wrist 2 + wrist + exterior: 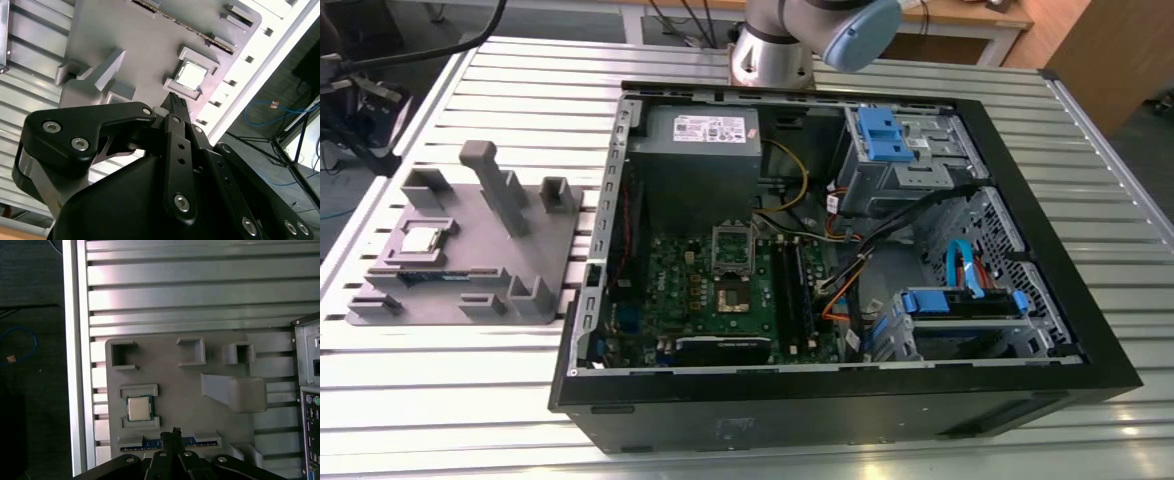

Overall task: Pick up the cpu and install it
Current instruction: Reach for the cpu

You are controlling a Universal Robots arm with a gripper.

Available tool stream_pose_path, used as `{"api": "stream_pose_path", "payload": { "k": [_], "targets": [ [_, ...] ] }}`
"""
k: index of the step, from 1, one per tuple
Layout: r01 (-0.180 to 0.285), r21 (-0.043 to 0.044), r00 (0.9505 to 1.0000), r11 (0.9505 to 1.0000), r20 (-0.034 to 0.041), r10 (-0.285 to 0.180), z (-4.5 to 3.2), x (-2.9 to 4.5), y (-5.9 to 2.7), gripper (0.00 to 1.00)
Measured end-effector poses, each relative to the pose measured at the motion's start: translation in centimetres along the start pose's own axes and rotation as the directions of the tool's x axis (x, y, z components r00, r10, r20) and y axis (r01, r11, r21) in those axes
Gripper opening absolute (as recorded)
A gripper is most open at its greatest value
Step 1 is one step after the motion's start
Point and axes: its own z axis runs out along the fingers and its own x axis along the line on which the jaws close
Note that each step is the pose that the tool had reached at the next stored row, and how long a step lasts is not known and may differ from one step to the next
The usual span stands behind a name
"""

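**Spotter:** Where's the cpu (423, 238)?

**Operator:** I see it lying flat in its pocket on the grey fixture (547, 250). The fixture stands on the desk (440, 400), at the exterior view's left of the open case (854, 420). Nothing is in the socket (731, 290) on the board, so the install isn't done.

**Spotter:** And your gripper?

**Operator:** In the first wrist view my gripper (175, 432) hangs above the fixture with its tips pressed together, holding nothing. The tips line up over the memory stick (150, 442), which lies in the slot beside the cpu pocket.

**Spotter:** So you're not over the chip?

**Operator:** No. In both wrist views the cpu (139, 408) sits just past the tips and a little to one side, near them but clear. The second wrist view shows the same thing: the gripper (175, 98) points towards the cpu (191, 75) without covering it.

**Spotter:** Does orientation matter?

**Operator:** The chip is square, so it has no long axis. Its edges run parallel to the pocket walls and to the memory stick. I judge that the offset that counts is across the stick's length, from its slot towards the pocket. My gripper is still well above the fixture.
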Motion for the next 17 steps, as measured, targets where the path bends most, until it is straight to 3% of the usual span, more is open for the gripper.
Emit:
{"api": "stream_pose_path", "payload": {
  "k": [9, 17],
  "targets": [
    [0.0, -0.0001, 1.0, 1.0, 0.0, 0.0, 1.56, 1.35, -0.24, 0.11],
    [0.0, 0.0002, 1.0, 1.0, -0.002, 0.0, 2.98, 2.05, -0.39, 0.11]
  ]
}}
